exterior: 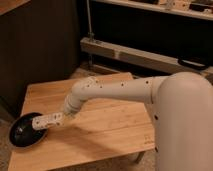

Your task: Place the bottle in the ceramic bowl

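Observation:
The black ceramic bowl (25,134) sits at the front left corner of the wooden table (110,135). The white bottle (43,122) lies sideways in my gripper (60,119), held well above the table. Its far end reaches over the bowl's right rim. My white arm stretches from the right across the table to it. The gripper is shut on the bottle's near end, and the fingers are mostly hidden behind the wrist.
The table's left and front edges lie close to the bowl. A dark cabinet (40,45) stands behind the table on the left. A low metal shelf rail (145,57) runs along the back right.

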Controlling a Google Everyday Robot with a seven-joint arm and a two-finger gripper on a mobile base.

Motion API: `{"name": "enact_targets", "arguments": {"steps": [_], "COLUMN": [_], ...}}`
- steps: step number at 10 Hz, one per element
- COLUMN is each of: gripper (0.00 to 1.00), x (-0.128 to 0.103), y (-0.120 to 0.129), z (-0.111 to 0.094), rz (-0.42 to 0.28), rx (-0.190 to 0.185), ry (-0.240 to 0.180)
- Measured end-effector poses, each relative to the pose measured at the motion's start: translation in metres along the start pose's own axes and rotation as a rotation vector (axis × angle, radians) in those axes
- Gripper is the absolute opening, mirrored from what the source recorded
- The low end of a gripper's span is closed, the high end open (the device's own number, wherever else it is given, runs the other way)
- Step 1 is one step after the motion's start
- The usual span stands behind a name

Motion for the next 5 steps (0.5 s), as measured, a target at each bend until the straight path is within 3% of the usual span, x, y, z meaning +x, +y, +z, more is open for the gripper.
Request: {"name": "enact_targets", "arguments": {"steps": [4,5], "gripper": [0.01,0.07], "x": [-0.045,-0.056], "y": [-0.016,-0.017], "z": [0.041,0.052], "rz": [-0.096,-0.123], "rx": [-0.092,-0.12], "ry": [-0.031,-0.027]}}
